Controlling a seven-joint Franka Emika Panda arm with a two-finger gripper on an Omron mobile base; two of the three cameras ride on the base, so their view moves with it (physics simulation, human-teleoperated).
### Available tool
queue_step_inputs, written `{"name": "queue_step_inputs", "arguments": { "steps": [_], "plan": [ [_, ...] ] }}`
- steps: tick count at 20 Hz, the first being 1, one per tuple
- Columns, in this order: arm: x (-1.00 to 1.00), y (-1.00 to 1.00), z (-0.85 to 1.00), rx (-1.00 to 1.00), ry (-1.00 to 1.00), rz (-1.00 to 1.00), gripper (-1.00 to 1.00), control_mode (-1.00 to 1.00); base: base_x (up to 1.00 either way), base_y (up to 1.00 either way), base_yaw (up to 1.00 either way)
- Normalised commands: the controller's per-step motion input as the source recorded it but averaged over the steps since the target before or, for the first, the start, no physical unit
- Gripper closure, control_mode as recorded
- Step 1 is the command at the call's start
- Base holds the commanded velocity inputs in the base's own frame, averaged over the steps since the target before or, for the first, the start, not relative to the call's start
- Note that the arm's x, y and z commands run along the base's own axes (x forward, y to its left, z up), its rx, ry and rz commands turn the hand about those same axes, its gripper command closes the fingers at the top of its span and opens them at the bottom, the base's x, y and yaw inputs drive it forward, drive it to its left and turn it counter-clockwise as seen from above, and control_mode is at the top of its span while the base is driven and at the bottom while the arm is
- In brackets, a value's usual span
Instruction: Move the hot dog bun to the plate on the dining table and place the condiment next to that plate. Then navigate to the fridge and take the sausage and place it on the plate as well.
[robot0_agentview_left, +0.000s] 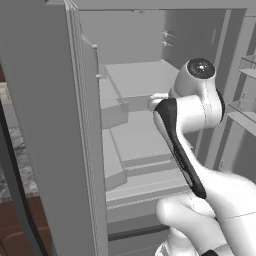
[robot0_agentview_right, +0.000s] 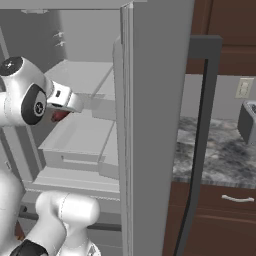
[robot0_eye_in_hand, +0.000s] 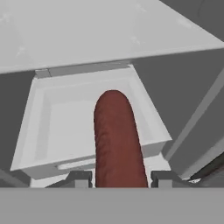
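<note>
You have the sausage (robot0_eye_in_hand: 116, 140) clamped between the gripper (robot0_eye_in_hand: 117, 179) fingers, its long axis running straight out from the hand toward the open white drawer (robot0_eye_in_hand: 41, 127) inside the fridge (robot0_agentview_left: 140, 75). A shelf (robot0_eye_in_hand: 87, 39) sits just above that drawer; the fridge door (robot0_agentview_right: 155, 125) stands open beside your arm.

The sausage (robot0_eye_in_hand: 116, 140), a dark red, faintly ribbed cylinder with a rounded end, sits between the tool's (robot0_eye_in_hand: 117, 178) two fingertips, pointing lengthwise away from the hand, above an open white drawer inside the fridge (robot0_agentview_left: 60, 125). The fridge is silver-grey, both doors swung wide, its pale shelves and drawers showing.
</note>
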Motion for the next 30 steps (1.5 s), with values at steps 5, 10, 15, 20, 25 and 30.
{"name": "queue_step_inputs", "arguments": {
  "steps": [5,10,15,20,25,30],
  "plan": [
    [-0.85,0.00,-0.32,0.00,0.02,0.00,1.00,-1.00,0.00,0.00,0.00],
    [-0.13,0.00,-0.05,0.00,0.00,0.00,1.00,1.00,-0.80,-0.01,-0.03],
    [0.00,0.00,0.00,0.00,0.00,0.00,1.00,1.00,-1.00,-0.03,-0.12],
    [0.00,0.00,0.00,0.00,0.00,0.00,1.00,1.00,-1.00,0.01,-0.37],
    [0.00,0.00,0.00,0.00,0.00,0.00,1.00,1.00,-0.95,0.05,-0.75],
    [0.00,0.00,0.00,0.00,0.00,0.00,1.00,1.00,-0.74,0.00,-0.83]
  ]
}}
